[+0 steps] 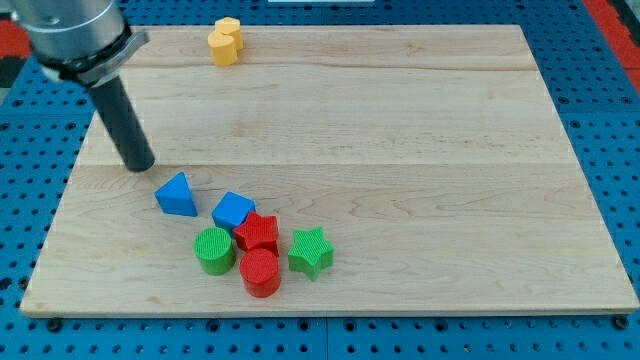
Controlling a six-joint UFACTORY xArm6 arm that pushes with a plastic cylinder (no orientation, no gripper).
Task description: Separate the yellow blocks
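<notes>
At the worktop's (420, 120) far left edge, two touching yellow blocks (226, 41) are seen; my tip (140, 166) is placed well apart, near the blue triangle (177, 194). No claw is fitted.

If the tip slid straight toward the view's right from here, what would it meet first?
Probably the blue triangular block: my tip sits low, just left of it, so a level path likely hits it, though depth is uncertain.
</notes>
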